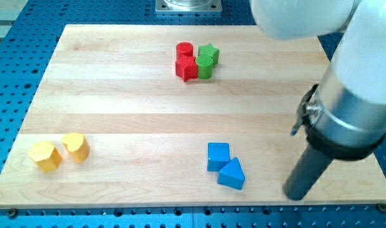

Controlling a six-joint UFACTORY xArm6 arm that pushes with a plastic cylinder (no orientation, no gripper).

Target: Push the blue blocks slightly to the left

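Note:
A blue cube (218, 156) and a blue triangular block (232, 173) sit touching each other on the wooden board (135, 101), low and right of centre. My tip (296, 196) rests near the board's bottom edge, to the right of the blue triangular block, with a clear gap between them. The rod rises from it up and to the right into the white arm.
A red cylinder (184, 49), a red star-shaped block (187, 68), a green star-shaped block (208, 53) and a green cylinder (205, 66) cluster near the view's top centre. Two yellow blocks (44, 156) (75, 146) sit at the bottom left. A blue perforated table surrounds the board.

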